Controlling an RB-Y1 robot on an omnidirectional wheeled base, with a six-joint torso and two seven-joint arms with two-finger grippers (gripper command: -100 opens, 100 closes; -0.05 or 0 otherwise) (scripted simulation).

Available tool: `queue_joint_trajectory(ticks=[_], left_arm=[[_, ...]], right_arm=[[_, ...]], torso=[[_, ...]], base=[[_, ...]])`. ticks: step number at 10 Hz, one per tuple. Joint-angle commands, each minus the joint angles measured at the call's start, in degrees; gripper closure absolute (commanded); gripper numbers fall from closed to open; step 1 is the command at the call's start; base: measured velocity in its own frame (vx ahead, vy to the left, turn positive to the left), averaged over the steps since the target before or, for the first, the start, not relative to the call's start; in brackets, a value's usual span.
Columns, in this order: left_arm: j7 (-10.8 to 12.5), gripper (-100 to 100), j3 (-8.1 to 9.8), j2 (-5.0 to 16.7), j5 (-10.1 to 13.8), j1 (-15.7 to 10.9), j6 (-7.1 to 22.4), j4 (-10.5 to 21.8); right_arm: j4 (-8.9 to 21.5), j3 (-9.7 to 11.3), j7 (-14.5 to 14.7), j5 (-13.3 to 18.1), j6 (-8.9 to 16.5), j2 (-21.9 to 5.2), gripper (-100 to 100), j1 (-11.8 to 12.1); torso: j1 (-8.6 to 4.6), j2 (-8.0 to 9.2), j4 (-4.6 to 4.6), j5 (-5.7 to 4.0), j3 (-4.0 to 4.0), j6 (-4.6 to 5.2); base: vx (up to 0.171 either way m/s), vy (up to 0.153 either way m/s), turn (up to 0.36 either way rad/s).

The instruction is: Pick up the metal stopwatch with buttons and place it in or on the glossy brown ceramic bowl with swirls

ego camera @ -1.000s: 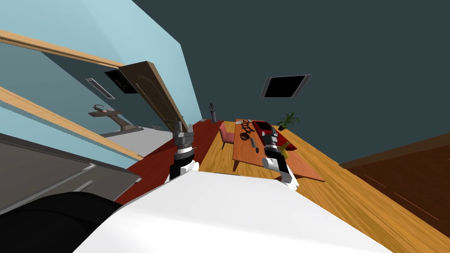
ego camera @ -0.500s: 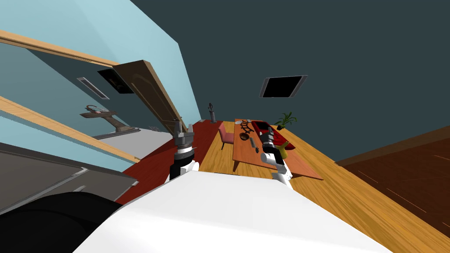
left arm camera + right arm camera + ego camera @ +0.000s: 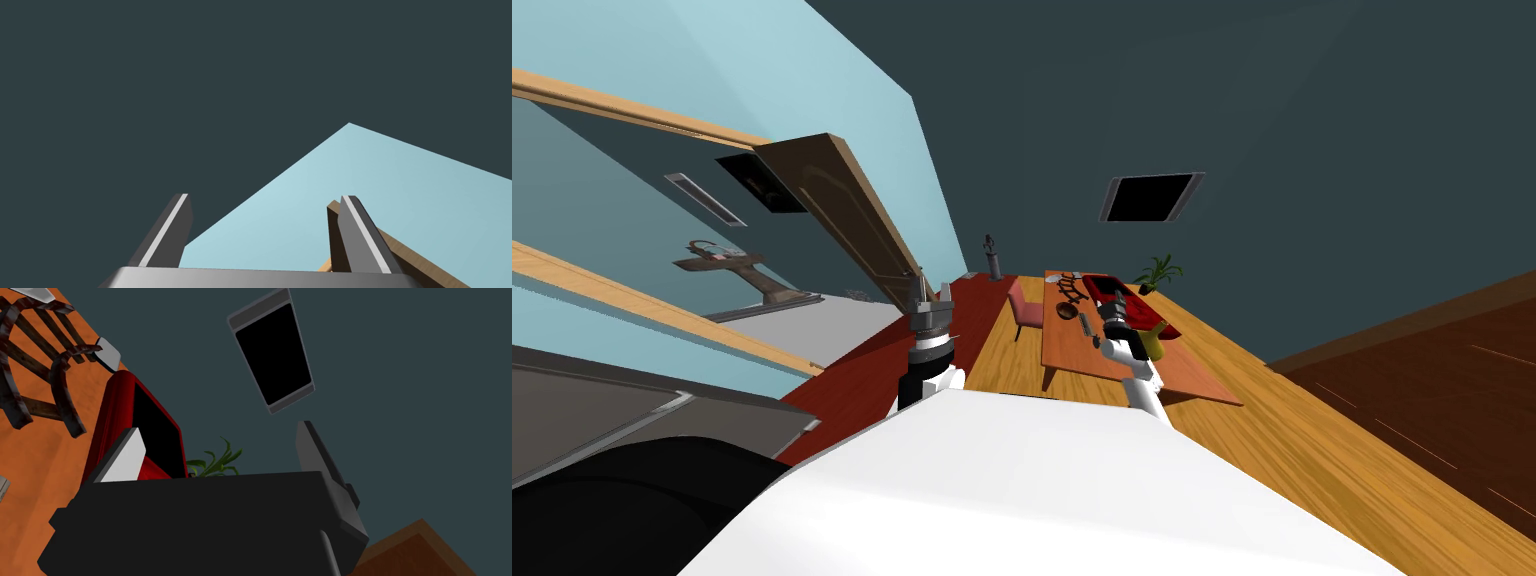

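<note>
Your left hand (image 3: 931,292): raised upright on its forearm, wrist straight, 2 fingers (image 3: 162,237) parted, empty. Your right hand (image 3: 1115,313): extended forward on a white forearm, tilted upward, 2 fingers (image 3: 122,460) spread wide, empty. Both arms sit ahead of your chest, well apart.

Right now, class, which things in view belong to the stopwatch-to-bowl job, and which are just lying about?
Job: small round brown bowl; open right hand; stopwatch too small to pick out.
Lying about: red open box, dark wooden rack, pink chair, green potted plant.
</note>
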Motion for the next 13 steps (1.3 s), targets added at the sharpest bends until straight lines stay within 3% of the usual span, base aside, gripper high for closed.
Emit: queue_joint_trajectory(ticks=[1,2,3,4,5,6,7,8,9,10,12,13], left_arm=[[0.0,0,0.0,0.0,0.0,0.0,0.0,0.0],[0.0,0,0.0,0.0,0.0,0.0,0.0,0.0],[0.0,0,0.0,0.0,0.0,0.0,0.0,0.0],[0.0,0,0.0,0.0,0.0,0.0,0.0,0.0],[0.0,0,0.0,0.0,0.0,0.0,0.0,0.0],[0.0,0,0.0,0.0,0.0,0.0,0.0,0.0],[0.0,0,0.0,0.0,0.0,0.0,0.0,0.0],[0.0,0,0.0,0.0,0.0,0.0,0.0,0.0],[0.0,0,0.0,0.0,0.0,0.0,0.0,0.0],[0.0,0,0.0,0.0,0.0,0.0,0.0,0.0],[0.0,0,0.0,0.0,0.0,0.0,0.0,0.0],[0.0,0,0.0,0.0,0.0,0.0,0.0,0.0]], right_arm=[[2.4,-0.4,-1.0,-0.7,1.3,-0.3,-100,-0.8],[4.5,-1.0,-2.3,-1.8,3.4,-0.4,-100,-3.1],[5.8,-1.0,-2.3,-1.8,3.4,-0.4,-100,-3.1],[8.1,-1.7,-3.7,-2.9,5.5,-0.4,-100,-5.4],[9.2,-1.7,-3.7,-2.9,5.5,-0.4,-100,-5.4],[12.1,-2.3,-5.2,-4.0,7.6,-0.5,-100,-7.6],[12.7,-2.3,-5.2,-4.0,7.6,-0.5,-100,-7.6],[15.1,-2.9,-6.6,-5.0,9.6,-0.6,-100,-9.8],[16.2,-2.9,-6.6,-5.0,9.6,-0.6,-100,-9.8],[18.1,-3.5,-8.1,-6.1,11.6,-0.8,-100,-11.8],[19.7,-3.5,-8.1,-6.1,11.6,-0.8,-100,-11.8],[21.9,-4.0,-9.7,-7.0,13.5,-1.0,-100,-13.8]], torso=[[0.0,0.0,0.0,0.0,0.0,0.0],[-0.01,0.01,0.0,-0.01,0.0,0.01],[0.0,0.01,0.0,0.0,0.01,0.01],[-0.01,0.03,0.0,-0.01,0.02,0.01],[-0.02,0.03,0.0,-0.01,0.01,0.01],[-0.03,0.03,0.0,-0.01,0.01,0.0],[-0.02,0.02,0.0,-0.01,0.01,0.01],[-0.03,0.04,0.0,-0.01,0.02,0.01],[-0.04,0.03,0.0,-0.01,0.02,0.01],[-0.04,0.04,0.0,-0.01,0.02,0.01],[-0.04,0.04,0.0,-0.01,0.02,0.01],[-0.05,0.07,0.01,-0.01,0.04,0.01]], base=[[0.016,0.008,-0.028],[0.015,0.011,-0.061],[0.01,0.009,-0.032],[0.012,0.004,-0.061],[0.013,0.004,-0.026],[0.015,0.003,-0.058],[0.012,0.004,-0.033],[0.013,-0.001,-0.063],[0.013,-0.001,-0.033],[0.013,-0.003,-0.081],[0.009,-0.001,-0.008],[0.007,-0.007,-0.061]])
